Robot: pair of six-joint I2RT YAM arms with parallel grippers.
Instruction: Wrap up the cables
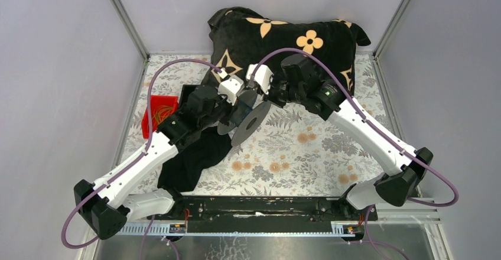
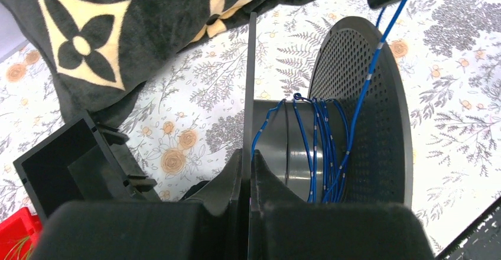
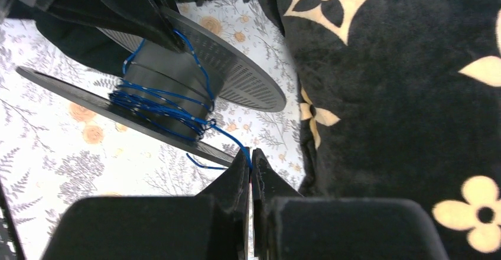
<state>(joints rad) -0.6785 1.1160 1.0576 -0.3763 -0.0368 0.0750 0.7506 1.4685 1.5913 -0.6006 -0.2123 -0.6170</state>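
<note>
Spool [image 2: 366, 94] base behind my left gripper [image 2: 248, 156]; red box [image 2: 10, 236] mostly off-frame; cables [image 2: 313, 148] indiscernible from above.

Cushion [image 1: 283, 29] behind spool [image 1: 245, 133]; open tablecloth [image 1: 295, 159] front-right.

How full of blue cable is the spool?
Partly full: a few turns of blue cable circle the spool, with grey core showing between them.

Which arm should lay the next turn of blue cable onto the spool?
Right. The right fingers already pinch the cable running off the spool; the left fingers are clamped on the spool's flange, steadying it.
</note>
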